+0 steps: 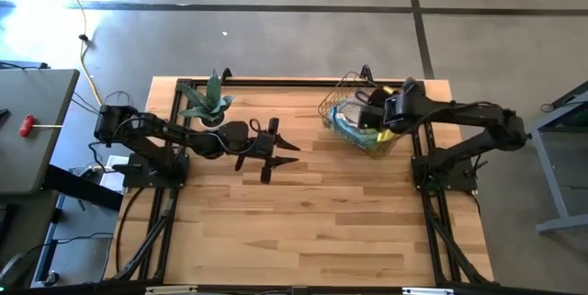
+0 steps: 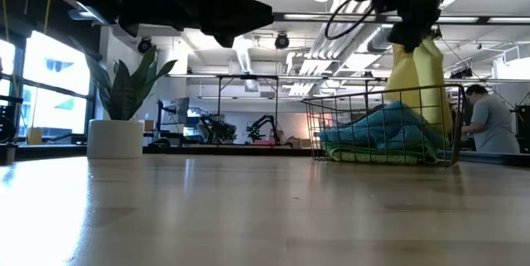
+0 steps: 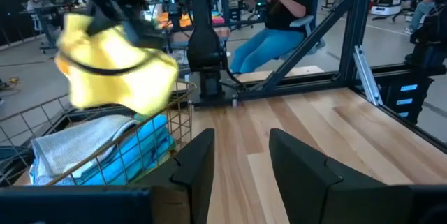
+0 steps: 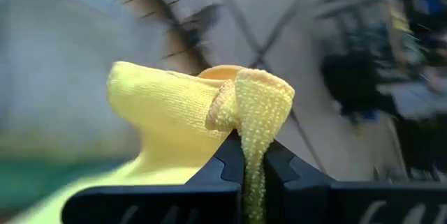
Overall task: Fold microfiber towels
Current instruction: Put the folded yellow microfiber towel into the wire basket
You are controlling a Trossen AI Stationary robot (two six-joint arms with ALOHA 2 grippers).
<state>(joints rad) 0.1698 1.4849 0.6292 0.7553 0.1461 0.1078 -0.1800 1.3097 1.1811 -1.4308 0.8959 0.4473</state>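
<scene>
Risk sits mostly with the right arm at this moment, and we take it view by view.

From the high view, we see the right gripper above the wire basket at the table's far right corner, while the left gripper waits over bare wood near the potted plant. Other towels show as blue, grey and green patches inside the basket.

From the low view, the yellow towel hangs from the right gripper, its lower edge draping against the basket's rim, with the blue towel heaped below it. We judge that a snag on the wire could tip the basket or drag it along if the arm travels sideways before the cloth is clear (the basket looks light).

From the left wrist view, the left gripper has its fingers parted and holds nothing. The yellow towel is bunched in the air over the basket. It hangs crumpled, so laying it flat may be awkward.

From the right wrist view, the right gripper is clamped tight on a thin fold of the yellow towel. We think so small a pinch could slip under a tug, dropping the cloth back in.
</scene>
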